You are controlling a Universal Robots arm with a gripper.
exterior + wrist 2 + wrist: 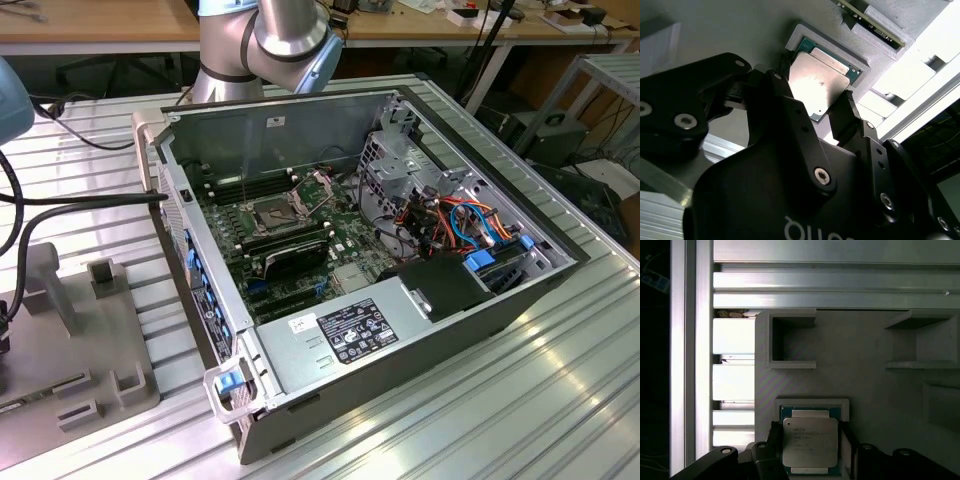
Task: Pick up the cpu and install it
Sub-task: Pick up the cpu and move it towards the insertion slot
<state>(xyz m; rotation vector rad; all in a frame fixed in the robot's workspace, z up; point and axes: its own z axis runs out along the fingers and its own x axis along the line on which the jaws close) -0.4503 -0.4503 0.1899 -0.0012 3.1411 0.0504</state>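
Ribbed aluminium bench (500, 400) carries everything: an open computer case (290, 125) with its board and socket (272, 212) exposed, and a grey moulded tray (865, 390) with several pockets.

In the first wrist view the cpu (810, 442) lies flat in a shallow square pocket of that tray, metal lid up, directly beneath the tool. The second wrist view shows the tool (816, 87) straddling the chip, one black tip on each of two opposite edges and the lid bright between them. The tips look to be at or very near the edges. Whether they are pinching the chip or only bracketing it, I cannot tell. The chip appears seated in its pocket, not raised.

The step in hand reads as the grasp. It is done well if the tool sits centred over the chip, so both sides meet the green board edge together and nothing shoves it against the pocket wall. The hold should be on the edges alone, level and gentle, because a skewed or heavy squeeze could tip the flat part or jam it in the pocket.

The arm's (270, 40) grey base joints rise at the far side of the case in the exterior view. Judging by the square, straight-on look at the tray in the first wrist view, the wrist points straight down at the pocket.
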